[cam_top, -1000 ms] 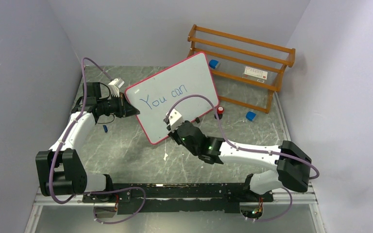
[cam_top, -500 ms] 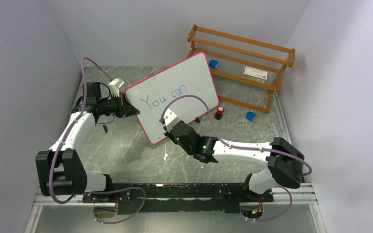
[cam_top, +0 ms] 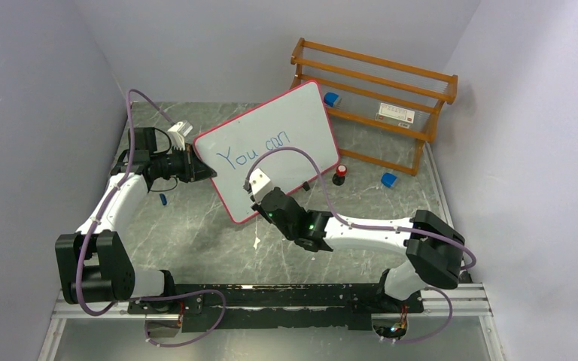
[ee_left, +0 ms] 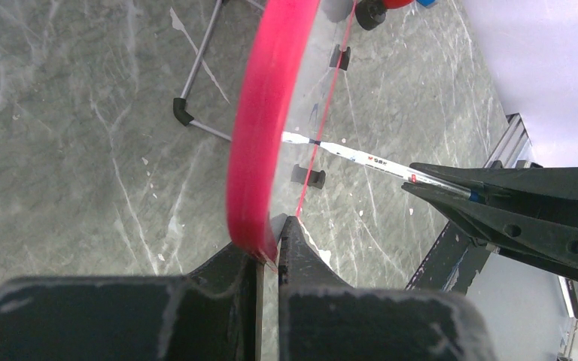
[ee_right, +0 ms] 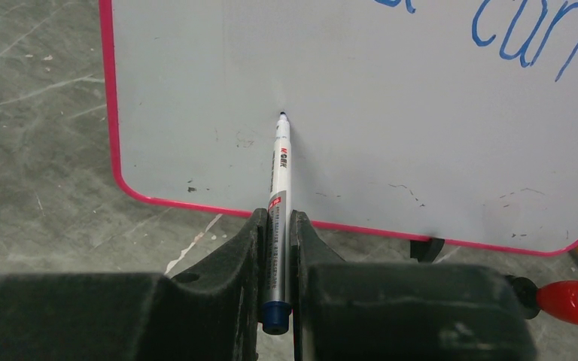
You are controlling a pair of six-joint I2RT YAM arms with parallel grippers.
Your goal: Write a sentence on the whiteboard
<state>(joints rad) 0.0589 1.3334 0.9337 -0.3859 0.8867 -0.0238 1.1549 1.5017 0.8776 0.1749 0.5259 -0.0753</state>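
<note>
Blue ink carries the sentence point(cam_top: 254, 153) only as far as "You can", set along the upper part of the whiteboard point(cam_top: 301, 113); the board stands tilted on the grey marbled table point(cam_top: 196, 233), just in front of a wooden rack point(cam_top: 376, 75), with its lower half bare. The left gripper point(ee_left: 277, 226) is pinched tight on the board's pink frame at the left edge, bracing it; the right gripper point(ee_right: 278, 218) is closed on a marker point(ee_right: 280, 173), gripped near its blue tail so that most of the barrel sticks out ahead of the fingers. The nib sits at the lower left of the blank area, at the surface or just off it; contact cannot be settled from these views. The step in hand looks like starting the second line, and this is a sensible place for it, below the "Y" and clear of the bottom frame. To do it well, press only lightly, since a marker held so far back can swivel between the jaws under side load; make short strokes with clean lifts between letters; run the line parallel to the first, matching its slant and letter height; leave room toward the right corner for both words not yet written; let the left hold take the push so the board does not rock.
</note>
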